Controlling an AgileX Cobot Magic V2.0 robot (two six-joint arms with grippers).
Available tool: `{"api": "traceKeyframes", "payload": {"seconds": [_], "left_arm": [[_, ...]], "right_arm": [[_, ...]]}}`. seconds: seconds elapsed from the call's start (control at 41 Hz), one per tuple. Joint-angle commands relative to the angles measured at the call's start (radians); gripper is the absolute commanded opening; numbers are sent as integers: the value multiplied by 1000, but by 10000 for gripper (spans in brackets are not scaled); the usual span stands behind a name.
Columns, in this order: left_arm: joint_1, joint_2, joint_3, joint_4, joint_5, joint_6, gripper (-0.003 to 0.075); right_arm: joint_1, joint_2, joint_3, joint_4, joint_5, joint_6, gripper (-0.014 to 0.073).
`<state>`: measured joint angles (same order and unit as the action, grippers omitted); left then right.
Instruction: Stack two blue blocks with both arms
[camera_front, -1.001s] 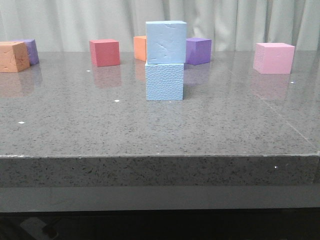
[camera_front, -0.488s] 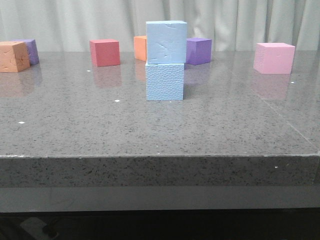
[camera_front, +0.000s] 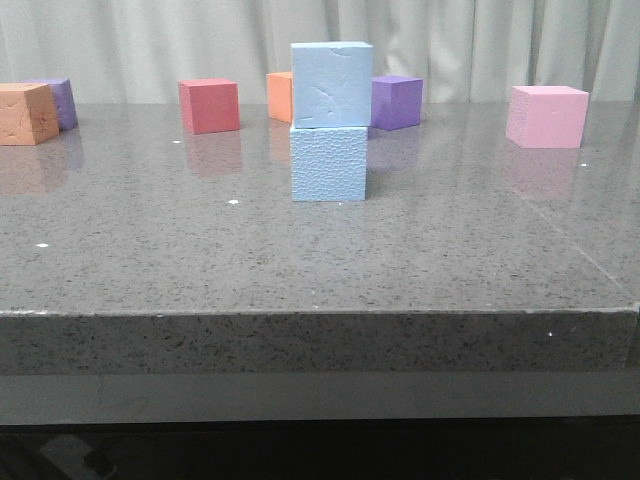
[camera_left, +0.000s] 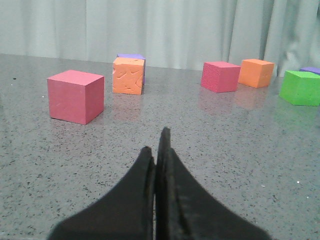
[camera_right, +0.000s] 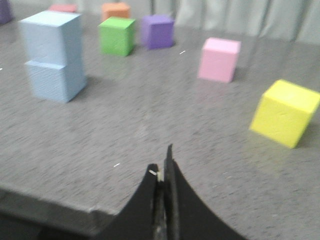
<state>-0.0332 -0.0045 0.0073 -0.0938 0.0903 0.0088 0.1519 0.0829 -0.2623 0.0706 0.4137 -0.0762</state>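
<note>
Your blue blocks (camera_front: 330, 120) stood stacked, pale sky-blue, lower face pebbly | left gripper (camera_left: 157, 150) fingers together | right gripper (camera_right: 162, 167) fingers together

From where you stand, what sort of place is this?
Probably a robot test bench: coloured foam cubes scattered on a grey speckled table, a plain curtain behind, and two blue blocks stacked in the middle.
</note>
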Motion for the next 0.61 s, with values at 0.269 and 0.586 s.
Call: {"api": "traceKeyframes", "payload": {"seconds": [0.269,0.586], "left_arm": [[1,-18,0,-8,-90,-9,-20],[1,-18,0,-8,-90,-9,-20]], "right_arm": [[-111,-111,288,13,-543,-19,-63],[-113,-112,284,13,-520,-19,-67]]}}
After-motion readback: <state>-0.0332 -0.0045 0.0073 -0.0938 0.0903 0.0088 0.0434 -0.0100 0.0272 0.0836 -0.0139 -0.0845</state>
